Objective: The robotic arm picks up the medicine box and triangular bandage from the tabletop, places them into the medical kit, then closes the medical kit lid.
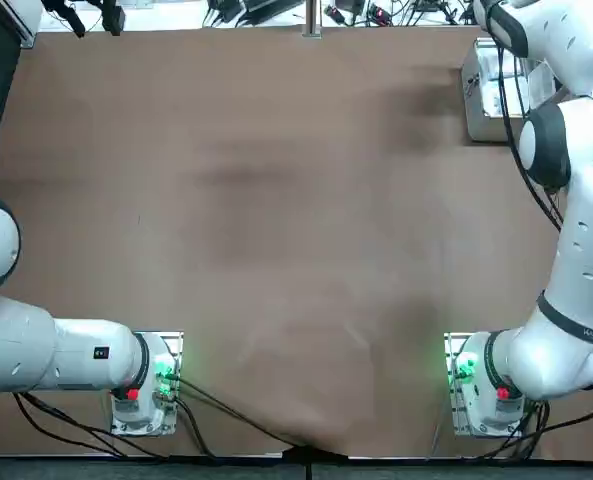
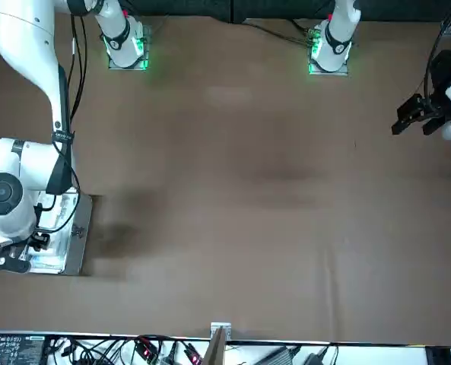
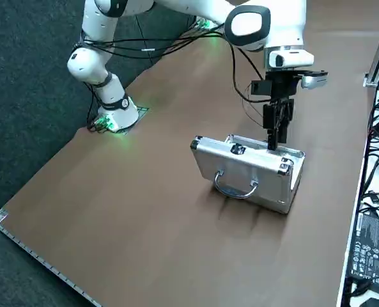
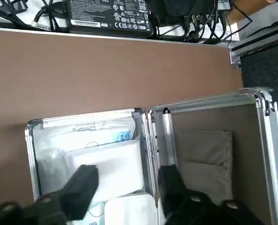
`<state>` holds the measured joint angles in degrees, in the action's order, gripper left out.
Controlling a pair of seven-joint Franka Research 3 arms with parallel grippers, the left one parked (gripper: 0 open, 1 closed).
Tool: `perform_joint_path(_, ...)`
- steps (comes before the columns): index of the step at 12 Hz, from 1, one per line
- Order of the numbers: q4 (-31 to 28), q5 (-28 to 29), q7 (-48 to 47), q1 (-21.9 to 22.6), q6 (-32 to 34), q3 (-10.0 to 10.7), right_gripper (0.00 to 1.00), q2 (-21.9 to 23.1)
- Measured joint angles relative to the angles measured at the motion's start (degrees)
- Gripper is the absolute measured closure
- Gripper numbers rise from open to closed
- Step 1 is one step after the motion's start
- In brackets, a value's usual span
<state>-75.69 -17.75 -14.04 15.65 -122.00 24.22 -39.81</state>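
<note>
The end effector of the right arm (image 4: 129,174) is released, its two fingers apart above the open silver aluminium case (image 4: 31,154) on the brown surface (image 3: 163,224); inside lie soft white packets (image 4: 117,166), and the silver metal lid (image 3: 234,167) stands raised

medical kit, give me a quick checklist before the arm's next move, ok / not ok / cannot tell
1. Right gripper open: ok, fingers spread apart.
2. White packet inside the medical kit: ok.
3. Medicine box inside: cannot tell; another white item lies there, partly out of view.
4. Gripper away from the kit: not ok, it is right at the open case.
5. Medical kit lid shut: not ok, it is open.
</note>
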Motion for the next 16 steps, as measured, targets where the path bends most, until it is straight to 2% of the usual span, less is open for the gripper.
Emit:
perform_joint_path(1,0.1,0.0,0.0,0.1,0.5,0.0,0.08,0.0)
perform_joint_path(2,0.3,0.0,0.1,0.1,1.6,0.0,0.0,0.1)
perform_joint_path(5,1.5,0.5,5.9,0.1,7.4,0.0,0.0,1.4)
perform_joint_path(9,2.3,5.4,13.0,-0.4,15.7,0.2,0.03,6.7)
perform_joint_path(10,2.3,6.2,14.7,-0.8,16.8,0.4,0.09,8.1)
perform_joint_path(13,2.3,10.2,21.6,-5.2,18.4,0.8,0.48,11.2)
perform_joint_path(15,2.2,14.7,28.0,-10.1,19.1,0.9,0.73,12.2)
perform_joint_path(16,2.1,18.4,33.1,-14.9,19.1,0.8,0.78,12.3)
